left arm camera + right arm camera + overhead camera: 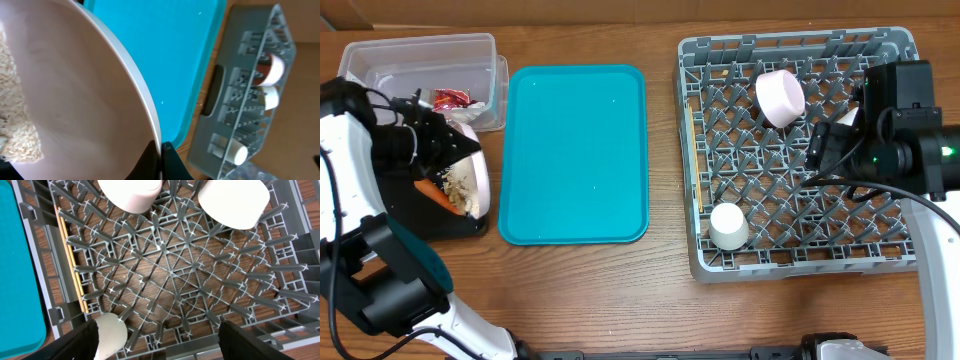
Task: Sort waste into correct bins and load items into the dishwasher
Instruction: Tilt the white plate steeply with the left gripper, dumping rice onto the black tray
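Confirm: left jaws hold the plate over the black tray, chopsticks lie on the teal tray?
Wrong on the chopsticks: they lie in the dish rack, along its side wall, as the right wrist view shows. The rest stands.

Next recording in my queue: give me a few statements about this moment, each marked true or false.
1. The left gripper has its jaws shut on the rim of the plate. True.
2. The cup sits outside the dish rack. False: it stands inside the rack.
3. The red wrapper lies in the clear tub. True.
4. The right gripper holds a bowl. False: its jaws are open over the rack, holding nothing.
5. The chopsticks lie on the plate. False: they lie along one edge of the rack.
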